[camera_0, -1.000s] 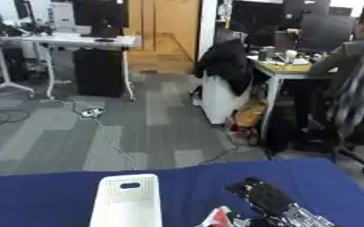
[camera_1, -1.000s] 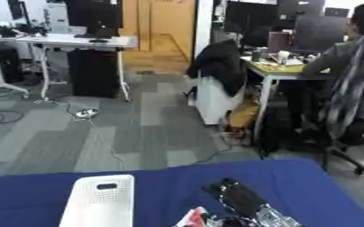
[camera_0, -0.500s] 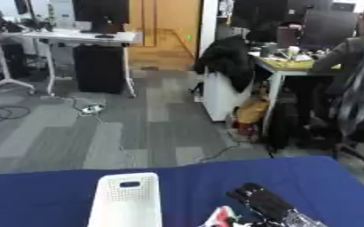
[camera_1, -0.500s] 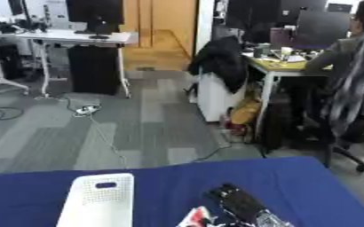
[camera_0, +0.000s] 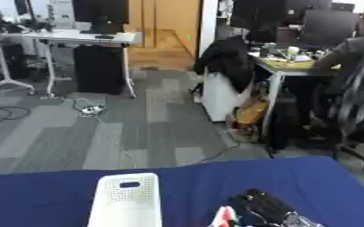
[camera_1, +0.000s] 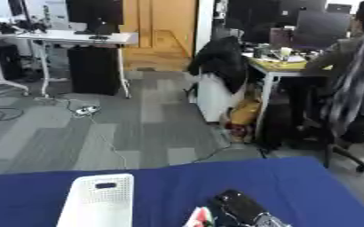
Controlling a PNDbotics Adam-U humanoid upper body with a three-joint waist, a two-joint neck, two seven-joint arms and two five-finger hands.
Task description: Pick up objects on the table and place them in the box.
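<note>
Box, left eye view: white perforated box (camera_0: 127, 201) stands at the lower middle-left on the blue table (camera_0: 37, 195).
Right hand, left eye view: right hand (camera_0: 261, 208) at the lower edge, cut off; can't tell its fingers.
Object, right eye view: red-and-white thing (camera_1: 200, 218) touching the hand, lower centre.
Advice: carry it left over the box's opening before letting go.
</note>
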